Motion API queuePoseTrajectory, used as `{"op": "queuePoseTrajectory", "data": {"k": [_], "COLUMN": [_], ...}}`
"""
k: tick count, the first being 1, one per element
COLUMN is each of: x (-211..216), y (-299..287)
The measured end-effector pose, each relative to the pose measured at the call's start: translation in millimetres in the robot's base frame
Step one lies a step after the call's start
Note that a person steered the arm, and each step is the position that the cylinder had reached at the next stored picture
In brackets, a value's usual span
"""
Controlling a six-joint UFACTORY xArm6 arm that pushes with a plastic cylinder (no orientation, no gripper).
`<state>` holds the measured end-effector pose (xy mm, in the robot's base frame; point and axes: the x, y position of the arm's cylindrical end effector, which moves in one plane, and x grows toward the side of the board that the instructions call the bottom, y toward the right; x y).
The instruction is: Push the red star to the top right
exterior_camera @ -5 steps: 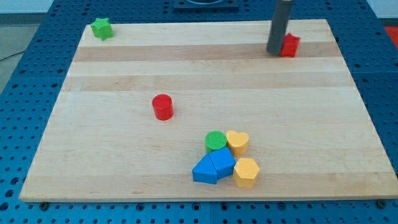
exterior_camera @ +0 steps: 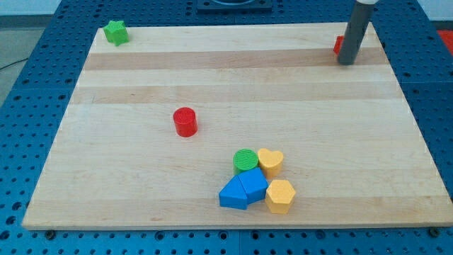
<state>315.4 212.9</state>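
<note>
The red star (exterior_camera: 339,45) lies near the board's top right corner, mostly hidden behind my rod; only its left edge shows. My tip (exterior_camera: 346,62) rests on the board just below and in front of the star, touching or nearly touching it. The wooden board (exterior_camera: 226,92) fills most of the view.
A green star (exterior_camera: 115,32) sits at the top left corner. A red cylinder (exterior_camera: 185,122) stands left of centre. Near the bottom is a cluster: green cylinder (exterior_camera: 245,161), yellow heart (exterior_camera: 270,161), two blue blocks (exterior_camera: 242,190), yellow hexagon (exterior_camera: 280,196).
My rod moved to the view's right and the red star went with it, closer to the top right corner. The rod now covers most of the star. Other blocks have not moved.
</note>
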Motion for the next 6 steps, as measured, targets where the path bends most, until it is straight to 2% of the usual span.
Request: {"op": "queuePoseTrajectory", "data": {"k": [1,3,5,6], "x": [3.8,-31.8,-50.0,-34.1], "y": [12.8,10.1,8.9,8.9]}}
